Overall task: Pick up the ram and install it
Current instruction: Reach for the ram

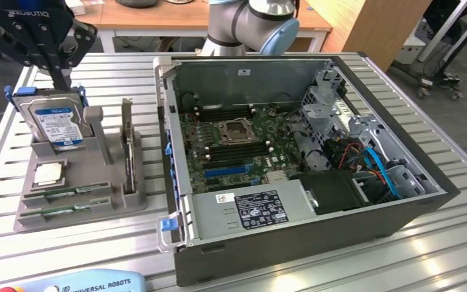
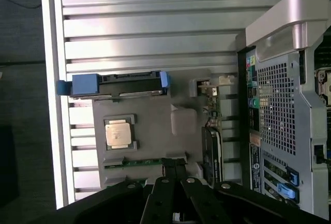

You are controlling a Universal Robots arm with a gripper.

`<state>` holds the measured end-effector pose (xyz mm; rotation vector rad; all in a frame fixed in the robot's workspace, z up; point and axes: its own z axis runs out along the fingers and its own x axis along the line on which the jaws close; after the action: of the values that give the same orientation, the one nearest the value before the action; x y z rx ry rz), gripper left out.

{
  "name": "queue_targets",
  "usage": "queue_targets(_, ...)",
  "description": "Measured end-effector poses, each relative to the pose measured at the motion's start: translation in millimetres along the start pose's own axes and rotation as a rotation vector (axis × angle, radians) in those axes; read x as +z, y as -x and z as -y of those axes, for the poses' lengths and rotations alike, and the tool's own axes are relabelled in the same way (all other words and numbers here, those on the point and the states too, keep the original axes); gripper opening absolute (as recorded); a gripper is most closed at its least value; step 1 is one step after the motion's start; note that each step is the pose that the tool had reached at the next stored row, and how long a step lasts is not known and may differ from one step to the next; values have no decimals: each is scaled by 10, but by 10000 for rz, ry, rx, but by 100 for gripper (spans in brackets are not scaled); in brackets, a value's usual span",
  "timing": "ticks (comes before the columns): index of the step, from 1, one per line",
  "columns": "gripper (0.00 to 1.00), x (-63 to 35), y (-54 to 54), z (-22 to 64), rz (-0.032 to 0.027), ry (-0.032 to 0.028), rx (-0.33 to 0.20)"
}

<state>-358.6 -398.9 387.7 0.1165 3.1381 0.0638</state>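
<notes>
Overhead, the claw (image 1: 63,79) — marked ROBOTIQ, shut tight — hangs above the hard drive.

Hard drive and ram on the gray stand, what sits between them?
A square silver chip lies between the hard drive and the ram; both views show it.

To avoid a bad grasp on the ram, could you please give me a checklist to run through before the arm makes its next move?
1. Ram seated in the gray holder: ok.
2. Tool open for a grasp: not ok, it is shut.
3. Tool empty: ok, nothing is held.
4. Tool at the ram: not ok, it is apart from it, up by the hard drive.
5. Computer case open, motherboard exposed: ok.
6. Target memory slot free: cannot tell.
</notes>
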Motion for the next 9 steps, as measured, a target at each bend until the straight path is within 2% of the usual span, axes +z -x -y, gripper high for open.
queue_targets(5, 10, 18, -77, 6, -142, -22, 5)
queue_targets(9, 10, 18, -79, 7, -152, -23, 4)
